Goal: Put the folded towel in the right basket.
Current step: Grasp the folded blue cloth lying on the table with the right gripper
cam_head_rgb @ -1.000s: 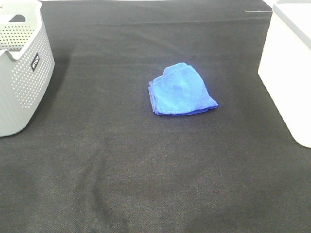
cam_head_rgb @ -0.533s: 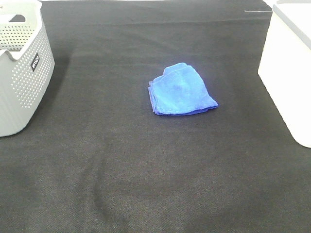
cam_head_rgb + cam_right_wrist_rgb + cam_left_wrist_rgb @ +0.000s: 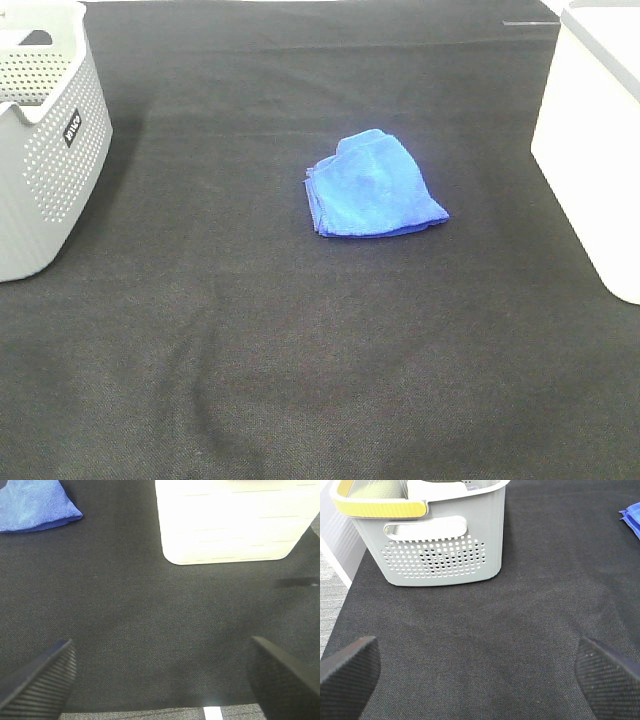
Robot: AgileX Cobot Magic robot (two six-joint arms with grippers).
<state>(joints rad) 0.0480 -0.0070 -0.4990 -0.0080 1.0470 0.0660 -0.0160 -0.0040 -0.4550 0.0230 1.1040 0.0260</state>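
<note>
A folded blue towel [image 3: 374,187] lies on the black cloth near the middle of the table. It also shows in the right wrist view [image 3: 35,505], and its corner shows in the left wrist view [image 3: 632,520]. The right basket [image 3: 595,140] is white and stands at the right edge; it also shows in the right wrist view [image 3: 230,520]. Neither arm shows in the high view. My left gripper [image 3: 480,672] is open and empty, above bare cloth near the grey basket. My right gripper [image 3: 160,677] is open and empty, above bare cloth near the white basket.
A grey perforated basket [image 3: 45,140] stands at the left edge; in the left wrist view [image 3: 430,535] it has a yellow rim section. The black cloth [image 3: 300,350] covers the table. The table's edge and grey floor show in the left wrist view [image 3: 332,592].
</note>
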